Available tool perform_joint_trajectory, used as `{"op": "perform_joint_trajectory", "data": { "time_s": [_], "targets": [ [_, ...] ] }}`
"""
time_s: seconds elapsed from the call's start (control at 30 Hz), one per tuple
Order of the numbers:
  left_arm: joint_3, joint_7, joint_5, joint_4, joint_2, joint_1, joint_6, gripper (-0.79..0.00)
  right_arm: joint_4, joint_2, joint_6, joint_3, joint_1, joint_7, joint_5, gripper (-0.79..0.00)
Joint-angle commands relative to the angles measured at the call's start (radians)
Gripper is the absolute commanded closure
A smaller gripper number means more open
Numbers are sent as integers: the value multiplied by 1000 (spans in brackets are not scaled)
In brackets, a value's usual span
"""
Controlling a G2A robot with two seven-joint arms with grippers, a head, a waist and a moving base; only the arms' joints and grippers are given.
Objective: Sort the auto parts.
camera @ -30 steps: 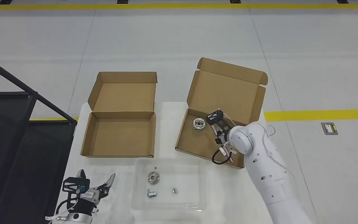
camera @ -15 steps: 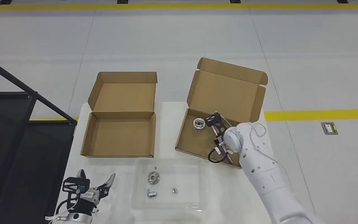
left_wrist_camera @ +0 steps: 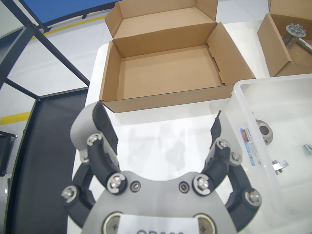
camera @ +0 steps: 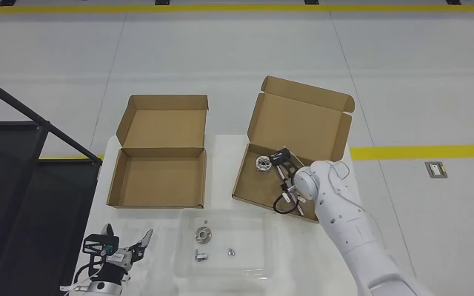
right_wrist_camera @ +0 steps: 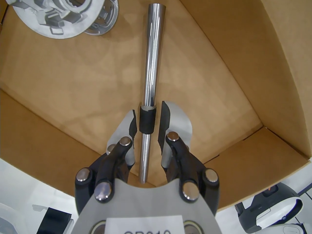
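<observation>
Here, right gripper [right_wrist_camera: 147, 120] low inside the cardboard box [right_wrist_camera: 219, 49] at the table's far right, fingers narrowly parted astride the black sleeve of a steel rod [right_wrist_camera: 152, 57] lying on the box floor, a finned hub [right_wrist_camera: 61, 8] near the rod's end, left gripper [left_wrist_camera: 160, 122] over the table's near left corner, fingers spread wide.

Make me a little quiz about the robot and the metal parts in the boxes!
1. True or false: the left gripper is holding a part.
2. Where is the metal rod? A) in the clear bin B) in the right cardboard box C) on the table
3. Name the part lying near the rod's far end.
Key: 1 false, it is open and empty. 2 B. 3 the toothed metal hub.
</observation>
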Motion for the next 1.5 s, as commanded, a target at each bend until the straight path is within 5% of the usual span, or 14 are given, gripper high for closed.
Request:
{"op": "perform_joint_trajectory", "data": {
  "time_s": [0.0, 0.5, 0.63, 0.87, 0.9, 0.97, 1.0, 1.47],
  "targets": [
    [0, 0, 0, 0, 0, 0, 0, -785, -23, 4, -8, 10, -10, -3, 9, -252],
    [0, 0, 0, 0, 0, 0, 0, -785, -625, 72, -257, 143, -288, 211, 193, -311],
    [0, 0, 0, 0, 0, 0, 0, -785, -803, 80, -336, 115, -363, 308, 293, -317],
    [0, 0, 0, 0, 0, 0, 0, -785, -962, 116, -316, -91, -426, 332, 336, -323],
    [0, 0, 0, 0, 0, 0, 0, -785, -969, 121, -313, -126, -423, 335, 343, -354],
    [0, 0, 0, 0, 0, 0, 0, -785, -964, 131, -302, -188, -408, 346, 359, -683],
    [0, 0, 0, 0, 0, 0, 0, -785, -955, 136, -292, -217, -395, 356, 366, -785],
    [0, 0, 0, 0, 0, 0, 0, -785, -940, 138, -282, -257, -397, 336, 329, -785]
  ]
}}
